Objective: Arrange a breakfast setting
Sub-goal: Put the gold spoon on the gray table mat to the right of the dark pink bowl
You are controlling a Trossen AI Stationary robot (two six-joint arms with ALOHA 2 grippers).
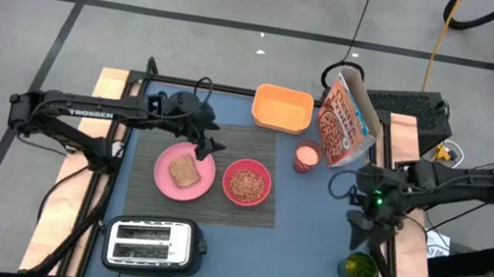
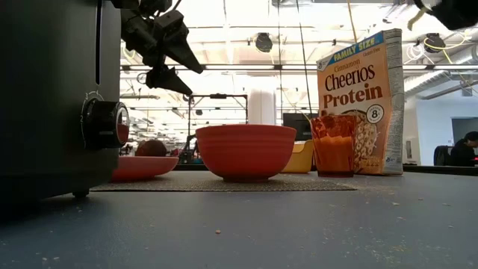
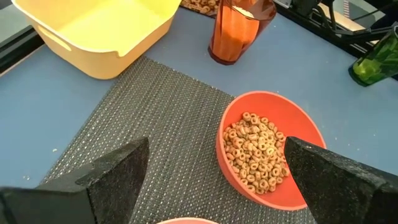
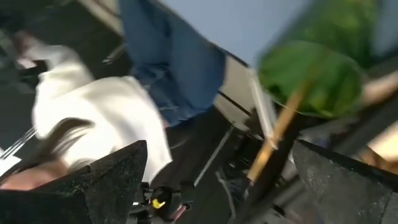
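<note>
Blue tabletop (image 1: 311,238) carries a grey woven rectangular placemat (image 1: 256,145) holding a flat pink plate (image 1: 164,177) with a brown toast slice (image 1: 185,172), beside a pink bowl (image 1: 247,182) of cereal rings. Left gripper (image 1: 210,149) hovers above the plate, jaws wide apart and empty; right gripper (image 1: 358,238) moves near the table's right edge, jaws spread, empty.

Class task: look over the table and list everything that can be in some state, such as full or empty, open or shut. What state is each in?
Bowl: filled with cereal rings.
Plate: holds a toast slice.
Yellow tub: empty.
Cereal box: upright, top flaps open.
Orange cup: upright, contents unclear.
Toaster: slots look empty.
Left gripper: jaws open, above the plate.
Right gripper: jaws open, holding nothing.
</note>
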